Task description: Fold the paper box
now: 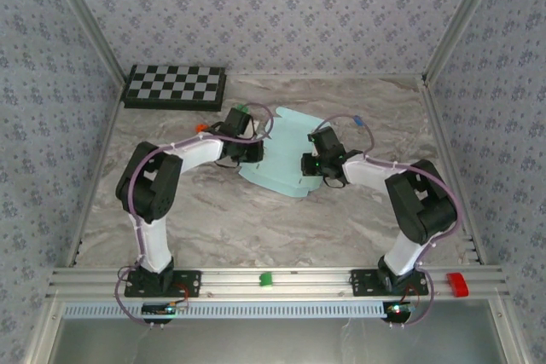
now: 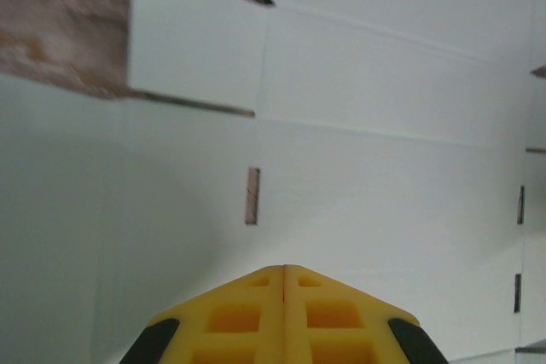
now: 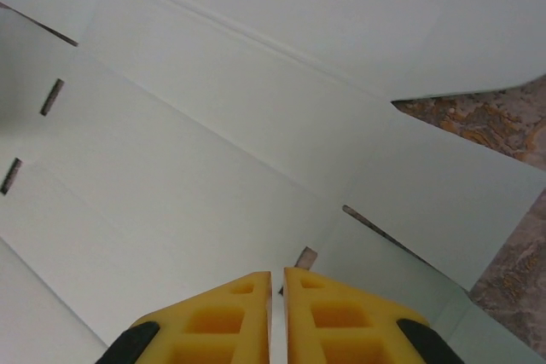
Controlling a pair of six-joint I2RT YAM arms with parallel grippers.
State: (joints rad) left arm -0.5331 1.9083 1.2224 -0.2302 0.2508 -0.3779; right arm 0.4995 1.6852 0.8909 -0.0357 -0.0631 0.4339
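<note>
Here, one paper box (image 1: 286, 138), an unfolded aqua sheet, lies spread in the middle of the table (image 1: 213, 228), with two grippers flanking it. The left gripper (image 2: 284, 272) is closed tight at the sheet's left side. The right gripper (image 3: 277, 274) shows a hairline slit, and whether card sits in it cannot be told. Flanking the sheet likely lets each lift a side panel along its crease. One checkerboard (image 1: 175, 85) sits at the far-left corner, well apart.
</note>
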